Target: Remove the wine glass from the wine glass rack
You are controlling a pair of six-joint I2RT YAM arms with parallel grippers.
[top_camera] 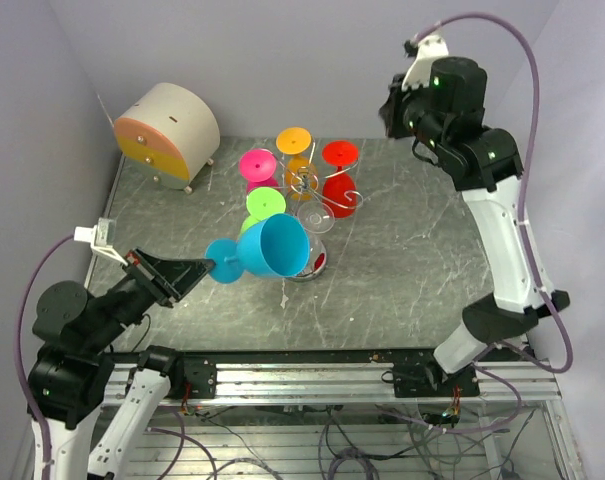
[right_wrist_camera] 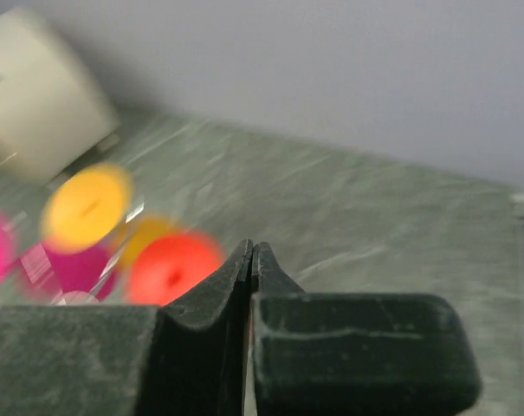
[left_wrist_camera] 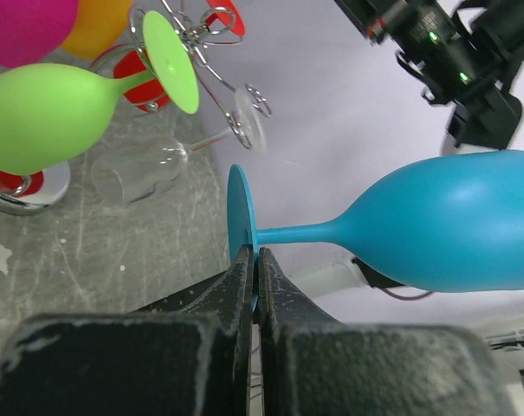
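A blue wine glass (top_camera: 275,247) hangs on its side above the table's front left, bowl toward the rack. My left gripper (top_camera: 204,266) is shut on the glass's round foot (left_wrist_camera: 238,217), jaws pinching the disc's edge (left_wrist_camera: 257,256). Behind it stands the wire wine glass rack (top_camera: 304,181), from which hang pink (top_camera: 257,165), orange (top_camera: 294,140), red (top_camera: 339,153), green (top_camera: 265,203) and clear (top_camera: 315,222) glasses. My right gripper (top_camera: 394,112) is held high at the back right, shut and empty (right_wrist_camera: 252,249), looking down on the blurred red foot (right_wrist_camera: 171,264).
A beige round drawer box (top_camera: 167,133) with yellow and orange fronts sits at the back left corner. The grey marbled table (top_camera: 412,250) ends at walls on the left and back. The rack's chrome base (left_wrist_camera: 19,195) lies close under the green glass (left_wrist_camera: 41,113).
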